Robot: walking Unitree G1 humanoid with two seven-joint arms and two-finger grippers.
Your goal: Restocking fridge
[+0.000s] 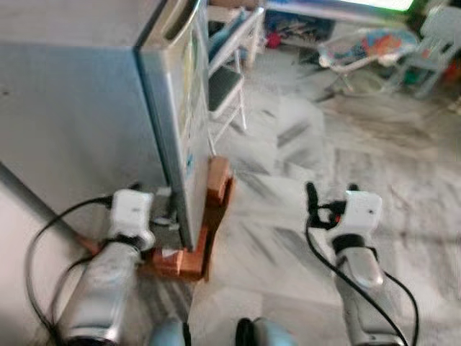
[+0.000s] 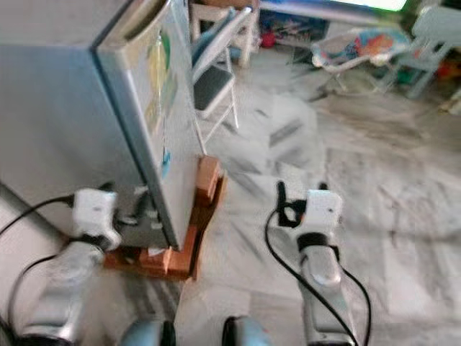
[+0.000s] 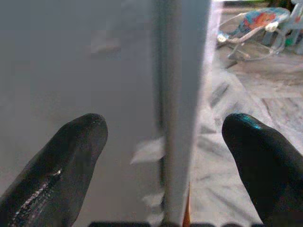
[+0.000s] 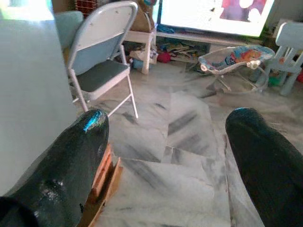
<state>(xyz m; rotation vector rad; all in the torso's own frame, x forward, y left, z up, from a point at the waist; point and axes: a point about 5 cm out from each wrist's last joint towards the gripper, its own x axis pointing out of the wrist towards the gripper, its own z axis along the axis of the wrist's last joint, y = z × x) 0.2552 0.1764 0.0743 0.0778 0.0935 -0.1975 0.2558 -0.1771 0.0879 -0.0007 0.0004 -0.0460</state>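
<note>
A grey fridge [image 1: 86, 108] stands at the left on a brown wooden stand [image 1: 209, 216], its door shut and bearing stickers [image 2: 160, 79]. My left gripper [image 1: 164, 213] is low beside the fridge's front corner, open; in the left wrist view its fingers [image 3: 71, 161] straddle the door's edge [image 3: 182, 104] without touching it. My right gripper [image 1: 330, 194] hangs open over the marble floor to the right of the fridge, with nothing between its fingers [image 4: 75, 161].
A folding chair [image 1: 225, 72] stands just behind the fridge. Further back are a baby bouncer [image 1: 364, 47], a small pale chair [image 1: 436, 40] and a lit screen [image 4: 213, 14]. Marble floor [image 1: 324, 144] stretches open at the right.
</note>
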